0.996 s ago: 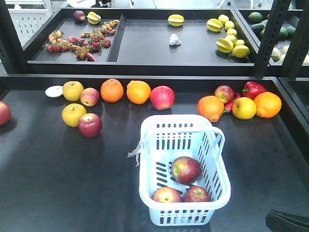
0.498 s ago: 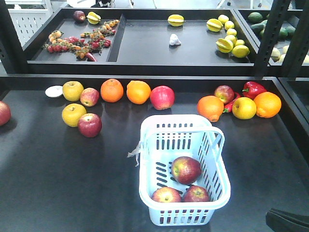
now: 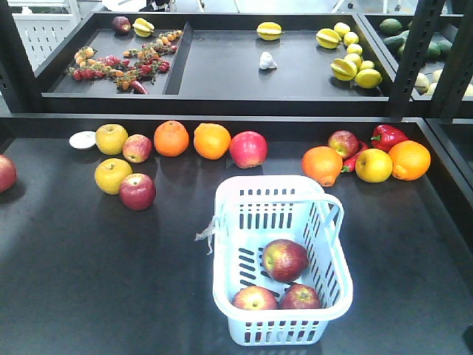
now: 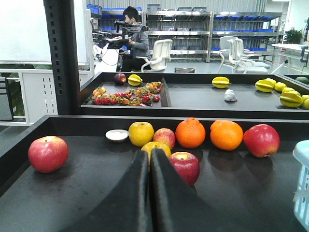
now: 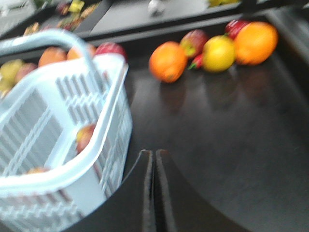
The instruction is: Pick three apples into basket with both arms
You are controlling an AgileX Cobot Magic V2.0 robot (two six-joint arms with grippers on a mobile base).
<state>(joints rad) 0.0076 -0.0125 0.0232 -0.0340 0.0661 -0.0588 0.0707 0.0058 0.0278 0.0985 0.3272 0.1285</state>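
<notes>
The black table fills the lower two thirds of the front view, with a row of loose fruit along its far edge, near the middle of the frame. That row looks like the stock to pick from, so it sits well apart from the collecting spot.

The basket stands low and right of centre in the front view, open side up, one hoop handle raised over it. It seems to be set near the front edge so that both arms can reach it. In the right wrist view its slotted wall fills the left half of the frame, blurred.

Three apples lie inside it: one in the middle of the basket floor, one at the lower left and one at the lower right, the lower pair just beside each other against the near wall. Judged from this, the count the task asks for is met.

The left gripper shows at the bottom centre of its own view, jaws pressed together and holding nothing, aimed toward a red apple left on the table.

The right gripper sits at the bottom centre of its view, jaws together with only a thin seam between, empty, just beside the basket wall
</notes>
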